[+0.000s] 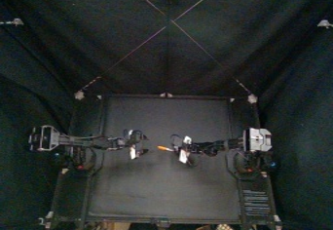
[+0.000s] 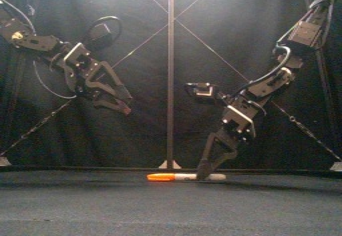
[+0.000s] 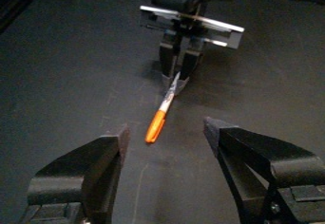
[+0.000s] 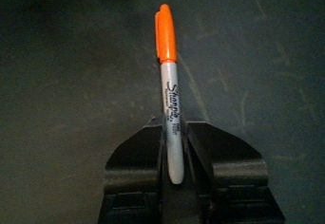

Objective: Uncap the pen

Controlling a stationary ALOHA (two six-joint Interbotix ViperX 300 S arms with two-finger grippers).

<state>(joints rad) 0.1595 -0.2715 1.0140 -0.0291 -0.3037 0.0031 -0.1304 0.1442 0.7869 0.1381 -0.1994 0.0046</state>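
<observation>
Pen (image 2: 182, 177) lies centred on table (image 1: 156, 190), right gripper (image 2: 206, 169) clamped on its barrel, left gripper (image 2: 120, 102) gaping empty above.

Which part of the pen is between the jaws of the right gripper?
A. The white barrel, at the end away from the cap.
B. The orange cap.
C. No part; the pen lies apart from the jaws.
A: in the right wrist view the right gripper has its jaws on both sides of the pen at its white barrel, while the orange cap sticks out free.
</observation>
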